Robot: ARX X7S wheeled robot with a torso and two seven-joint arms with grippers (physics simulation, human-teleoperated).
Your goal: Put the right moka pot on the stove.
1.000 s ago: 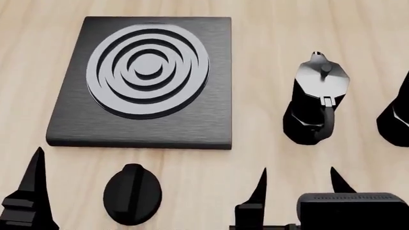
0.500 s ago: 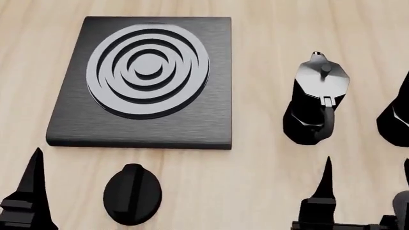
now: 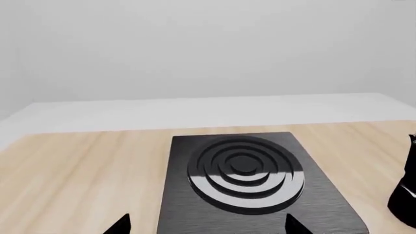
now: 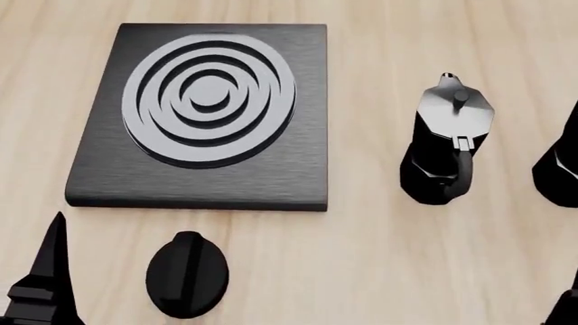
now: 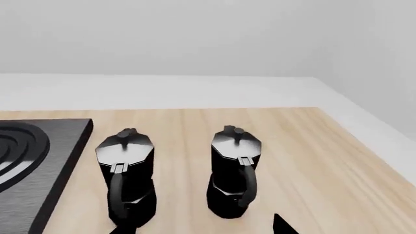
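Observation:
The right moka pot (image 5: pixel 234 170), glossy black with a silvery octagonal lid, stands upright on the wooden table; the head view shows only its edge (image 4: pixel 560 162). Its twin (image 5: pixel 126 170) (image 4: pixel 447 145) stands to its left, nearer the stove (image 4: pixel 208 115) (image 3: pixel 254 185), a black slab with silvery burner rings. My right gripper (image 5: pixel 204 229) is open and empty, short of both pots, with one fingertip (image 5: pixel 285 224) toward the right pot's side. My left gripper (image 3: pixel 206 229) is open and empty at the stove's near edge; one finger (image 4: pixel 50 277) shows in the head view.
A small round black knob (image 4: pixel 187 274) lies on the table in front of the stove. The wooden table's (image 5: pixel 312 161) right edge runs a little beyond the right moka pot. A white wall stands behind the table.
My right gripper has slid to the right and almost out of the head view. The left finger has barely shifted. Pots, stove and knob have not moved.

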